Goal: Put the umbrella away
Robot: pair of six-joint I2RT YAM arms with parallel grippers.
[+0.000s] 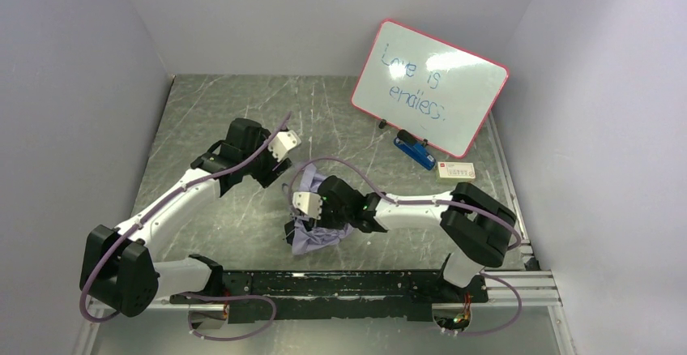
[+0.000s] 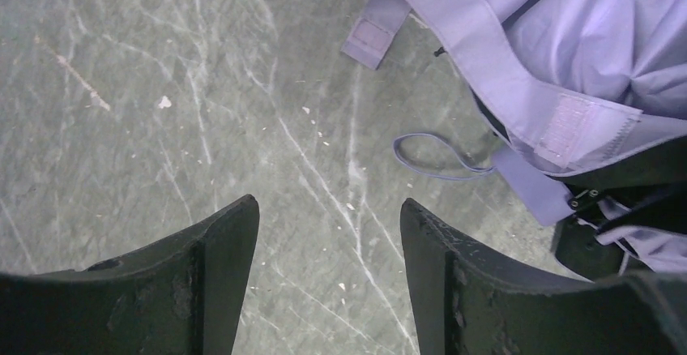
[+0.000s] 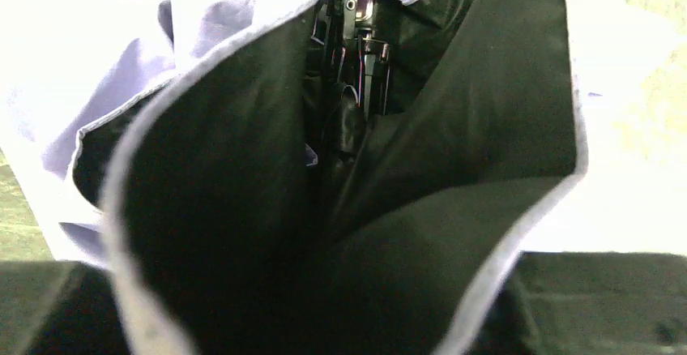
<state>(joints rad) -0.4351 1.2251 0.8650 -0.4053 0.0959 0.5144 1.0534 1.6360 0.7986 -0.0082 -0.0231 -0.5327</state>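
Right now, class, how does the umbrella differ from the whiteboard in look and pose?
The umbrella is soft lavender fabric, crumpled; the whiteboard is rigid, flat and red-framed. The umbrella lies low at centre front; the whiteboard stands propped at the back right. The whiteboard bears blue writing; the umbrella shows none. Both are pale.

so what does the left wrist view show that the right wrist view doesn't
Only the left wrist view: the left gripper, jaws open over bare table, plus the Velcro strap and a thin loop cord. Only the right wrist view: the black inner lining in deep folds and the dark ribs, very close up. Both: the umbrella and its lavender fabric.
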